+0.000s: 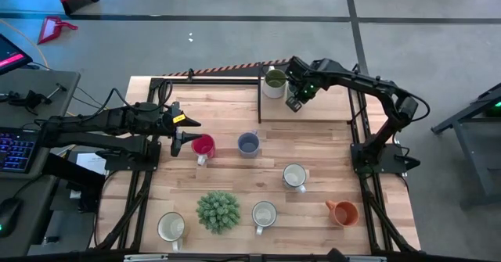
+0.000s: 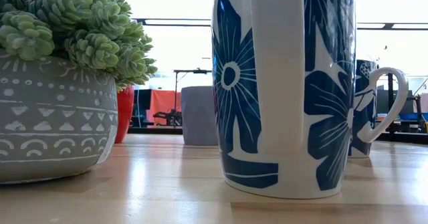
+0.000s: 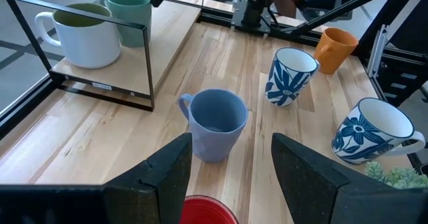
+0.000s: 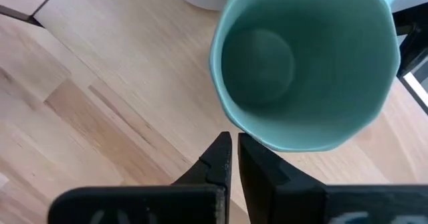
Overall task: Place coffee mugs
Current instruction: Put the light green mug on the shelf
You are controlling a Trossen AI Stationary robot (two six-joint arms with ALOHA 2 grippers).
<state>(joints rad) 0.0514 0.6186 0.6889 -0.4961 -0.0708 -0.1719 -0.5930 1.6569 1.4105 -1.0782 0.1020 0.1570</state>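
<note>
Red mug (image 1: 203,145) just ahead of left end effector (image 1: 182,134), fingers spread wide, mug mouth between and below them, blue-grey mug (image 1: 248,144) beyond. Right end effector (image 4: 233,158) pinched shut, empty, beside teal mug (image 4: 304,67) on raised shelf (image 1: 321,109).

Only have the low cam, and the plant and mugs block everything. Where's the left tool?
Observer: The left tool is open, right beside the red mug and not gripping it.
Operator: Right arm?
Observer: The right tool is over the raised shelf at the table's back, right at the teal mug.
Operator: Anything else on that shelf?
Observer: One white mug with an olive inside, standing next to the teal one.
</note>
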